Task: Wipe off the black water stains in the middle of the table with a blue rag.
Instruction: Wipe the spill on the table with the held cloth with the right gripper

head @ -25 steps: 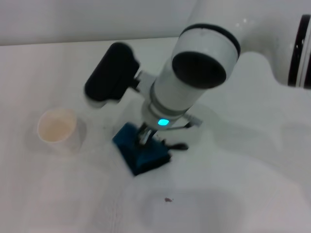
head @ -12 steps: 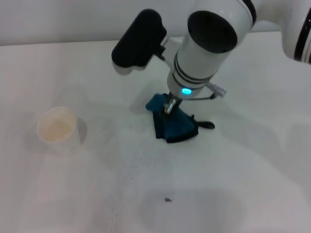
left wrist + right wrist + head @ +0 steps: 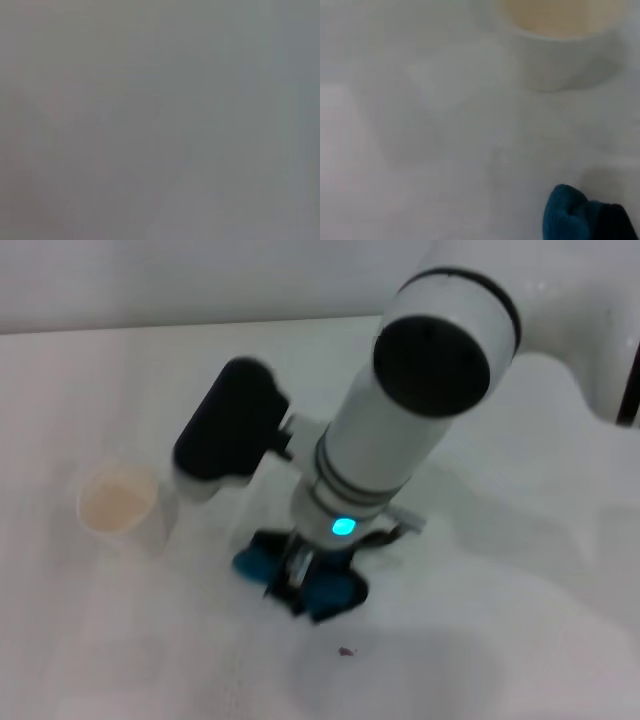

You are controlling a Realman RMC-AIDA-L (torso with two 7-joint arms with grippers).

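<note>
Here the right pincer (image 3: pixel 305 575) presses down, clamped on the blue rag (image 3: pixel 330 592) (bunched beneath it) on the table (image 3: pixel 120 640).

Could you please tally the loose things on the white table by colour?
Teal-blue: 1, the folded teal-blue cloth rag under the right arm's tool.
White: 1, the round white paper cup.
Dark: 1, the tiny dark speck of stain.
Total: 3 on the matte white tabletop.

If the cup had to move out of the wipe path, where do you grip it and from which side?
Grip the cup across its open rim from straight above. It stands upright with its mouth up on the table, to the left of the right gripper and the blue rag, probably clear of both.
</note>
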